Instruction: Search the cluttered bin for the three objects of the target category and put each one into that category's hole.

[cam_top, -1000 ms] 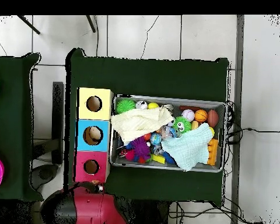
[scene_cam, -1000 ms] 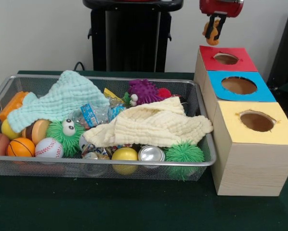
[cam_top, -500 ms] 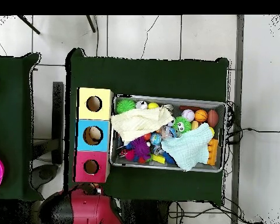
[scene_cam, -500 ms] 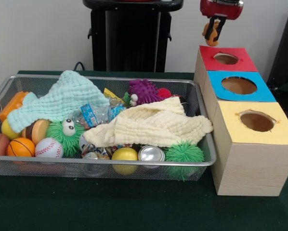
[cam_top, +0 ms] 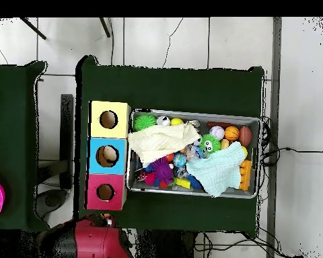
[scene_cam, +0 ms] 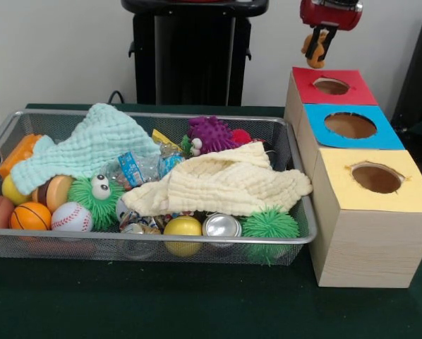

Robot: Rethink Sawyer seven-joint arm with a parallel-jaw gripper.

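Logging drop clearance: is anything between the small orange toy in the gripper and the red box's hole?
Nothing visible. The gripper holds the orange toy in open air behind the red box; its hole is uncovered, with no clutter on the lid.

No text, label, brand or number could be read anywhere; the blue printed wrapper (scene_cam: 131, 168) in the wire bin (scene_cam: 296, 236) carried markings too small to make out; the red (scene_cam: 333, 85), blue (scene_cam: 352, 126) and yellow (scene_cam: 375, 179) box tops bore no lettering.
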